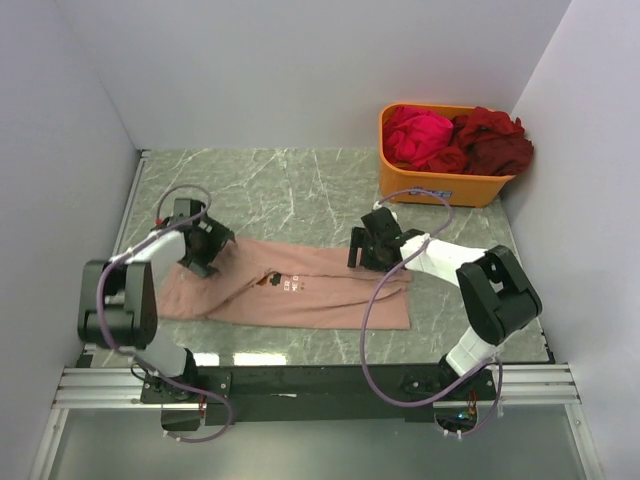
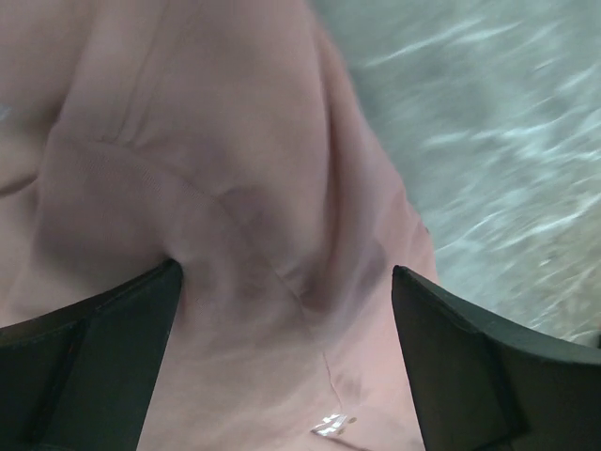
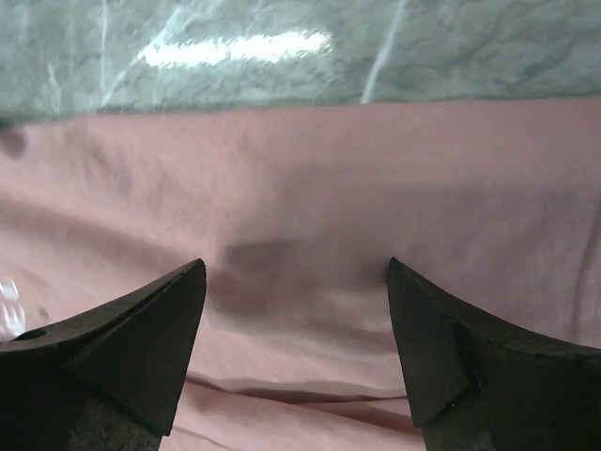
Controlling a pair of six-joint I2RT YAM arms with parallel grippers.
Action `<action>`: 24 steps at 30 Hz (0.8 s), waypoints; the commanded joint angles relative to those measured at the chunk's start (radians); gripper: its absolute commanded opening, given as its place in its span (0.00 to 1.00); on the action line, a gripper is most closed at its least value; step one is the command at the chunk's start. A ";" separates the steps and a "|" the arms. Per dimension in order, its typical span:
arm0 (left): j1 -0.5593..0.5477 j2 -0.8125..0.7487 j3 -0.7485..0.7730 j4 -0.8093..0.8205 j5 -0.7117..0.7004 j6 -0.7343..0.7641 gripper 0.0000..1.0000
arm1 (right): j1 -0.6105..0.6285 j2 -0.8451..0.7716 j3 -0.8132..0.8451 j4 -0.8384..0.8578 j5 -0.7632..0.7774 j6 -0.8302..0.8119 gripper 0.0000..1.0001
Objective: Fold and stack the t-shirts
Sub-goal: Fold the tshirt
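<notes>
A dusty salmon-pink t-shirt (image 1: 300, 295) lies folded lengthwise into a long band across the table front, its small chest print (image 1: 285, 284) near the middle. My left gripper (image 1: 205, 250) is open just above the shirt's far left edge; pink cloth (image 2: 235, 188) fills the gap between its fingers (image 2: 113, 348). My right gripper (image 1: 372, 250) is open above the shirt's far right edge; cloth (image 3: 300, 216) lies flat between its fingers (image 3: 451, 348). A magenta shirt (image 1: 420, 137) and a dark red shirt (image 1: 495, 140) lie bunched in the orange tub (image 1: 440, 186).
The orange tub stands at the back right, against the right wall. White walls close in the table on left, back and right. Grey marble tabletop (image 1: 290, 190) shows behind the shirt. The arm bases sit on a black rail (image 1: 320, 385) at the near edge.
</notes>
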 commanded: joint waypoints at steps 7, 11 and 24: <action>-0.057 0.501 0.502 0.090 -0.030 0.112 0.99 | 0.060 -0.089 -0.178 0.031 -0.189 -0.073 0.80; -0.117 0.815 0.904 -0.004 -0.035 0.149 0.99 | 0.215 -0.184 -0.231 0.017 -0.273 -0.099 0.80; -0.259 1.128 1.488 0.320 0.266 0.178 1.00 | 0.468 -0.312 -0.155 0.057 -0.360 -0.179 0.80</action>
